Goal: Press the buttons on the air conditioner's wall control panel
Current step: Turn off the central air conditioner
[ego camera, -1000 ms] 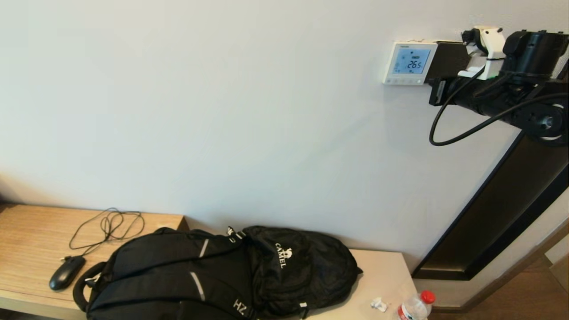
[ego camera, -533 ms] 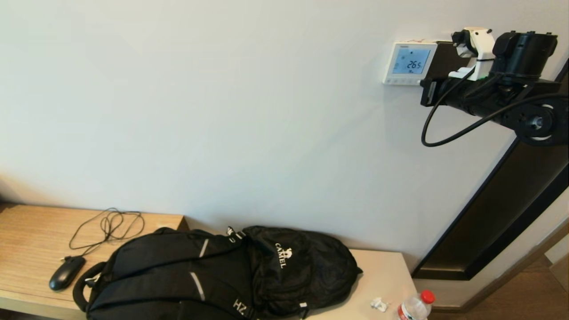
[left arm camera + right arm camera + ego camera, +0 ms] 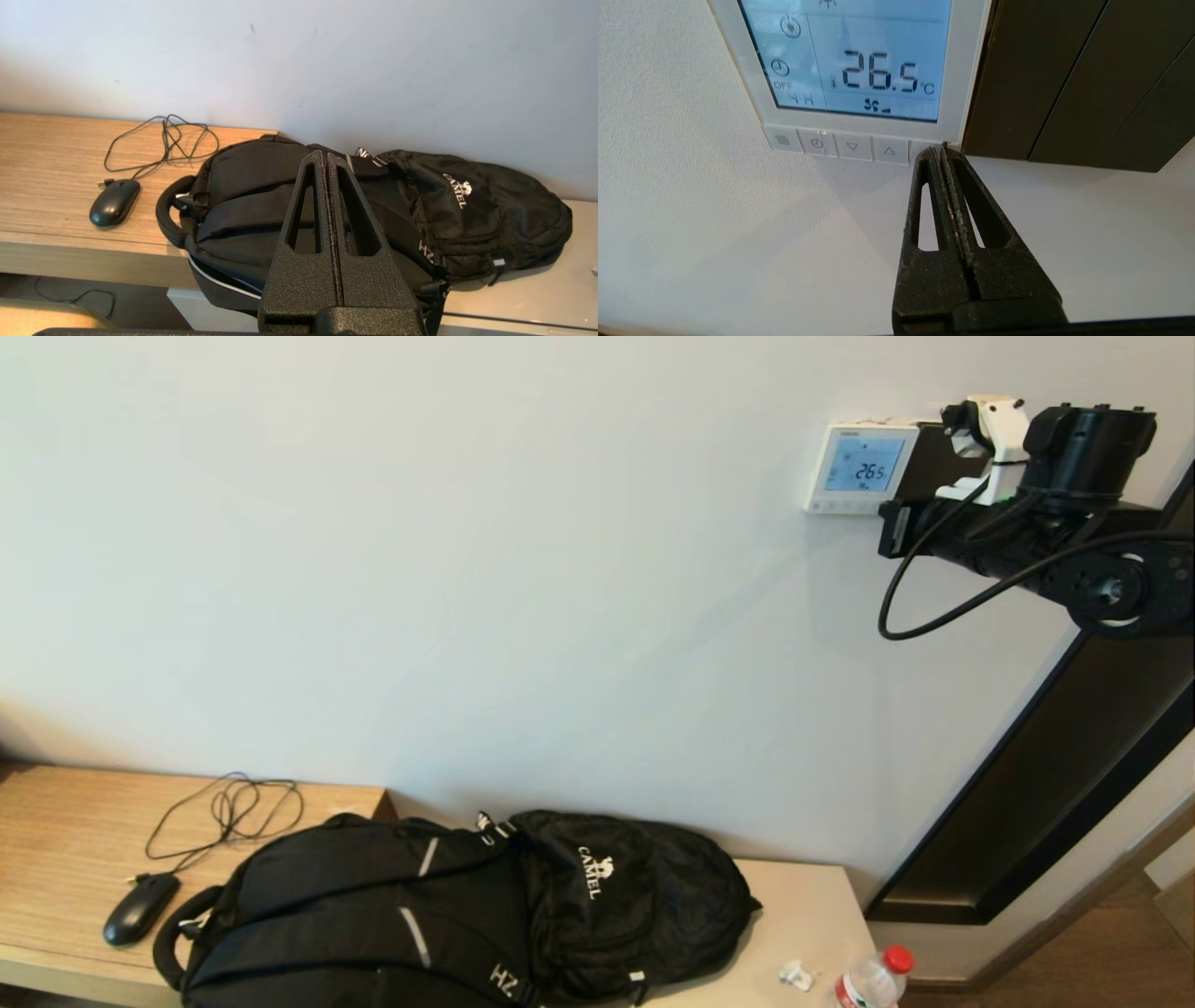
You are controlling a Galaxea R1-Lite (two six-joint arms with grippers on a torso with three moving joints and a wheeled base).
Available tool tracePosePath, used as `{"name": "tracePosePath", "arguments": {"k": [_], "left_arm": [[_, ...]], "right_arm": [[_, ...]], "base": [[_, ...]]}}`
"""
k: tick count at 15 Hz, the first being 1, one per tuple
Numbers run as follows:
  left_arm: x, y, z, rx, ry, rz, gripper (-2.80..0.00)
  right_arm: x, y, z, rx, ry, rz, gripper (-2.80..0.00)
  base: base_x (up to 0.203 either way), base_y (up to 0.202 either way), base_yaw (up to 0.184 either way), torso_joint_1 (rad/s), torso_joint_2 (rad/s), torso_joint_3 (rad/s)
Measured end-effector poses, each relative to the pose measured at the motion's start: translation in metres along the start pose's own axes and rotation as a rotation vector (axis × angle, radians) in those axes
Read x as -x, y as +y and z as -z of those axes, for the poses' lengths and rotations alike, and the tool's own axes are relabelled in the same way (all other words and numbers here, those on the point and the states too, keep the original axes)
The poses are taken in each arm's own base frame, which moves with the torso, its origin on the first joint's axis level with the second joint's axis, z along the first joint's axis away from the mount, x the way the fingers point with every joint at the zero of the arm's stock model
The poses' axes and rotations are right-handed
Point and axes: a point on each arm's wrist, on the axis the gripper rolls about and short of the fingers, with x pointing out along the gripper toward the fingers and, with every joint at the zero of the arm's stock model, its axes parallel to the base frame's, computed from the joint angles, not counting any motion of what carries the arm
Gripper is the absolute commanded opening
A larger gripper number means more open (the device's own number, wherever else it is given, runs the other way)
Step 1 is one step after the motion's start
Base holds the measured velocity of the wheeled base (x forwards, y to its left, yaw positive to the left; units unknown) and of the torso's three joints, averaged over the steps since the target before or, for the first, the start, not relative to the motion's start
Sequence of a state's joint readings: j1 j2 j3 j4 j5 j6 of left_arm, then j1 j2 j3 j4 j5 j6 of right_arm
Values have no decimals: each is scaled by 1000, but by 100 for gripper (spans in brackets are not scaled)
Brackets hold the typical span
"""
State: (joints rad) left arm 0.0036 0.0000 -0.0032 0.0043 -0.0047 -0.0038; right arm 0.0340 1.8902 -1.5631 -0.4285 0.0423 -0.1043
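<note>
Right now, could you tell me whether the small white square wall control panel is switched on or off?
On. The small white square wall control panel has a lit light-blue screen reading 26.5 °C, though an "OFF 4H" timer label also shows.

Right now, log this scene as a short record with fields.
panel: the wall control panel is lit, reading 26.5 °C
buttons: the buttons run in a row below the screen
right gripper: the right gripper is shut, its tip at the row's end beside the up arrow button
left gripper: the left gripper is shut, over the black backpack
beside panel: dark plate
</note>
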Motion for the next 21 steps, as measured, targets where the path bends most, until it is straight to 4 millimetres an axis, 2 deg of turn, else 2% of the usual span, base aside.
{"name": "tracePosePath", "arguments": {"k": [8, 16, 21], "left_arm": [[0, 0, 0, 0, 0, 0, -280], [0, 0, 0, 0, 0, 0, -280], [0, 0, 0, 0, 0, 0, -280]], "right_arm": [[-4, 0, 7, -1, 13, 0, -280], [17, 3, -5, 1, 2, -8, -280], [23, 8, -7, 0, 3, -20, -280]], "base": [[0, 0, 0, 0, 0, 0], [0, 0, 0, 0, 0, 0], [0, 0, 0, 0, 0, 0]]}}
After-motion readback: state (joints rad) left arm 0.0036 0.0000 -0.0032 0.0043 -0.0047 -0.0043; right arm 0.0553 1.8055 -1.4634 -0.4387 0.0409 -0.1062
